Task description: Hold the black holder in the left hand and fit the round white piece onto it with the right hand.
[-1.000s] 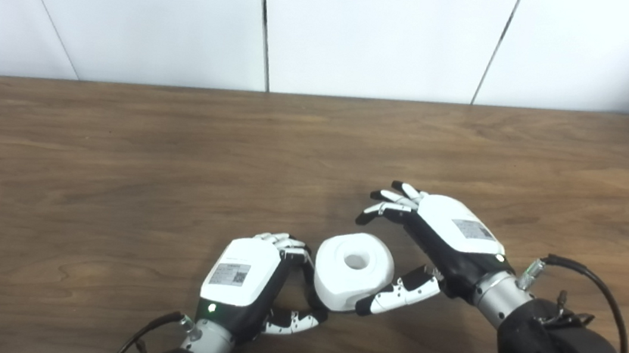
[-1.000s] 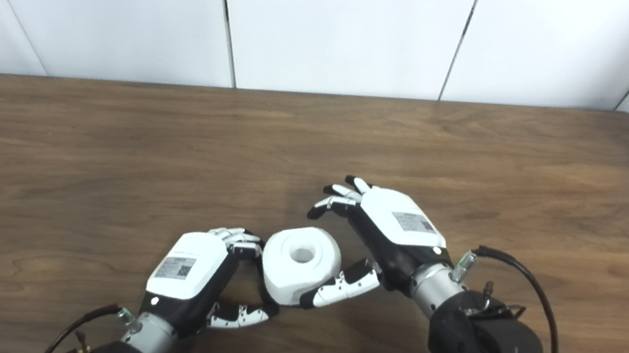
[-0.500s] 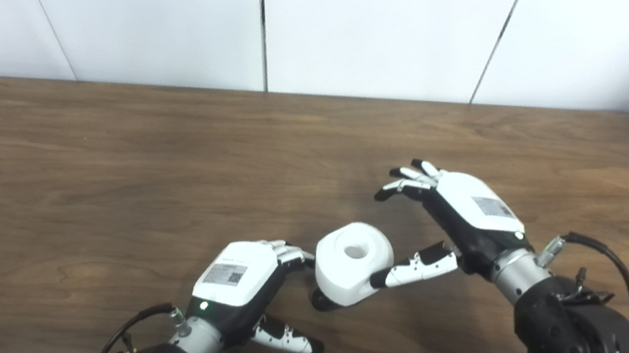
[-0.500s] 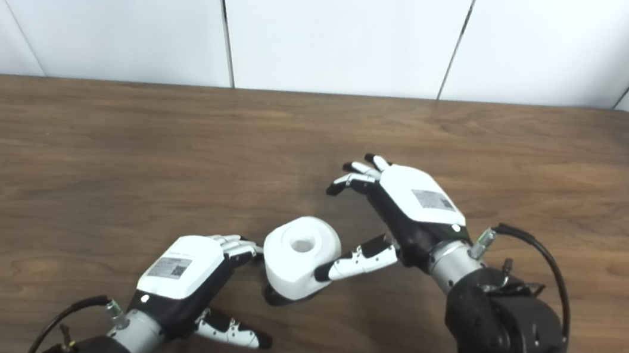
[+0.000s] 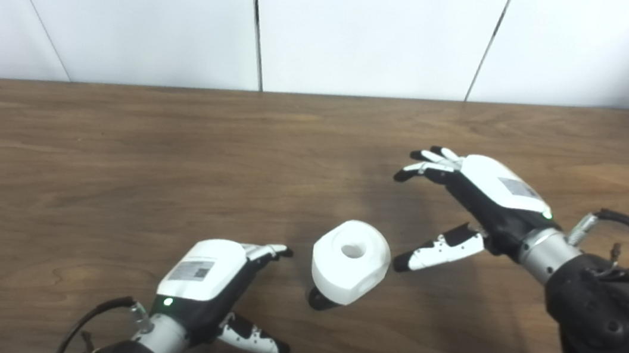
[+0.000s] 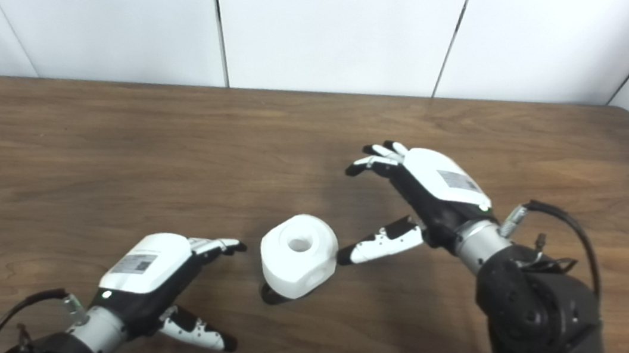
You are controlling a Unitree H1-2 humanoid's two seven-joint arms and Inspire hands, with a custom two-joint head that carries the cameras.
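The round white piece point(image 5: 351, 261) with a hole in its top sits on the black holder point(image 5: 321, 301), whose base shows just under its lower left edge. The pair stands on the wooden table point(image 5: 112, 163), free of both hands. My left hand point(image 5: 212, 278) is open and empty, to the left of the piece with a gap between. My right hand point(image 5: 470, 204) is open and empty, up and to the right of the piece, its thumb tip close to the piece's right side but apart from it.
The table's far edge point(image 5: 324, 94) meets a white panelled wall point(image 5: 369, 27). The right arm's dark body point(image 5: 613, 333) fills the lower right corner.
Both hands have let go of the white piece and drawn away, the left down-left, the right up-right. The piece on its holder stands alone. The camera has shifted slightly.
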